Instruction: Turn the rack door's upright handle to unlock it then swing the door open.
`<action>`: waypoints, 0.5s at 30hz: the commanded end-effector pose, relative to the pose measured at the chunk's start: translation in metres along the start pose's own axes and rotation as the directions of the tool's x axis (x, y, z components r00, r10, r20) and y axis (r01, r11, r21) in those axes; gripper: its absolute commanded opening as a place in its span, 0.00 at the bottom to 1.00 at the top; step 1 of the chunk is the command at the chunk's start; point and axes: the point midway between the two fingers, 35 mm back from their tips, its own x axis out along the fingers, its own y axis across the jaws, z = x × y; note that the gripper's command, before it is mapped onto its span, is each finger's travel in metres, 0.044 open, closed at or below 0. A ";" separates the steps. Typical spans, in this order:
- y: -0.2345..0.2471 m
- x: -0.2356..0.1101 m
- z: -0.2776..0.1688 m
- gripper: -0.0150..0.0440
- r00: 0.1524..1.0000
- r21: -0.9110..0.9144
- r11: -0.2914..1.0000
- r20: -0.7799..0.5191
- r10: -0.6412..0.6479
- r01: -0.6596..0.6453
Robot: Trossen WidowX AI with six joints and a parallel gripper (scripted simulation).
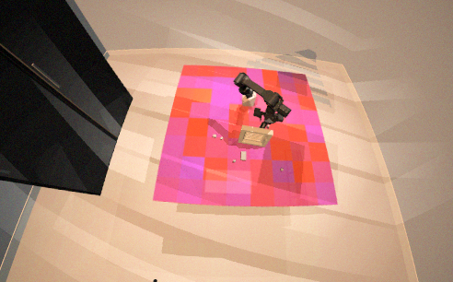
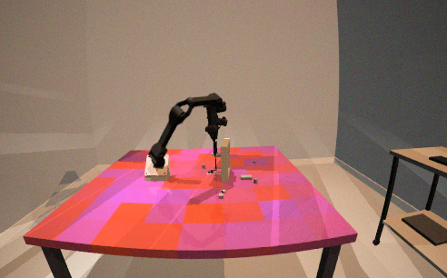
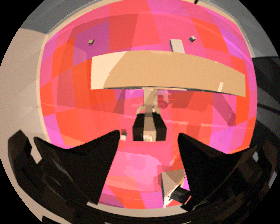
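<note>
The tool's (image 1: 264,124) (image 2: 215,152) (image 3: 149,134) fingers stand apart, holding nothing, above the dark handle (image 2: 215,163) (image 3: 141,131). The handle is upright on the arm's side of the tan rack (image 1: 254,145) (image 2: 225,159) (image 3: 166,72); beyond, a pale block (image 1: 243,156) (image 2: 246,177) (image 3: 177,46) lies on the counter (image 1: 192,193) (image 2: 226,213) (image 3: 136,167).

A small flat block (image 1: 243,156) (image 2: 246,177) (image 3: 177,46) is lying near the rack frame (image 1: 267,139) (image 2: 225,160) (image 3: 176,71) on the table (image 1: 227,186) (image 2: 203,236) (image 3: 133,192), which is supporting both.
</note>
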 end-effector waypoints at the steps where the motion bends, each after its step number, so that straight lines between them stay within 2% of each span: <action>1: 0.000 0.008 -0.001 0.75 1.000 -0.014 1.000 -0.014 -0.004 0.004; 15: 0.000 0.031 -0.002 0.75 0.999 -0.031 1.000 -0.051 -0.006 0.004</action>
